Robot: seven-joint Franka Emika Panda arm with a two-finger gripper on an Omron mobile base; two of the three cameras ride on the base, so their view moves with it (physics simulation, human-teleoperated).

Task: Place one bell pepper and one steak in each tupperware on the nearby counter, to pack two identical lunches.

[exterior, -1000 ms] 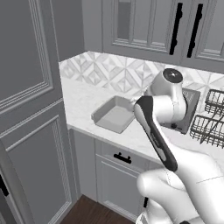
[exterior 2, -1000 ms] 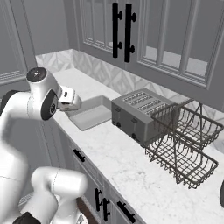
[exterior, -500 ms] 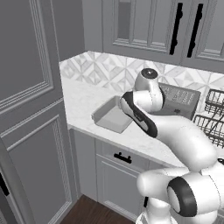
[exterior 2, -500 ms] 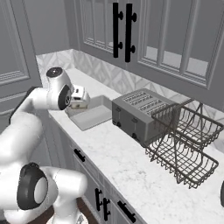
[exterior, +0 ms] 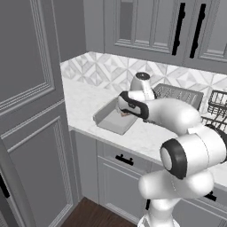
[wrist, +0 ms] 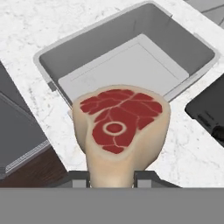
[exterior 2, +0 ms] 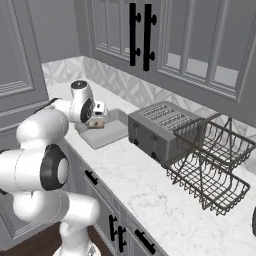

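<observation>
One steak (wrist: 120,127) was all you had in hand at this moment, and it was pinched between the fingers of the gripper (wrist: 113,175) by its pale lower edge, the red face turned up toward the hand camera. Below and beyond it lay the grey tupperware (wrist: 131,61), open and with nothing in it, sitting on the counter (wrist: 52,26) near the front edge. From the left base camera the gripper (exterior: 125,109) hung just above the container's (exterior: 111,119) far right side, not over its middle.

That was your main risk, as I judged it. Had you let go there, the steak could have caught the rim and tipped out onto the marble, or slid off toward the floor, since the counter edge was close. The hold looked narrow too: only the bottom of the meat sat between the fingers, so a quick swing might have made it pivot or slip. You also had the toaster (exterior 2: 157,131) just beside the container, and a wide sweep that way could have clipped it. No bell pepper was to be seen, so that half was not yet done.
</observation>
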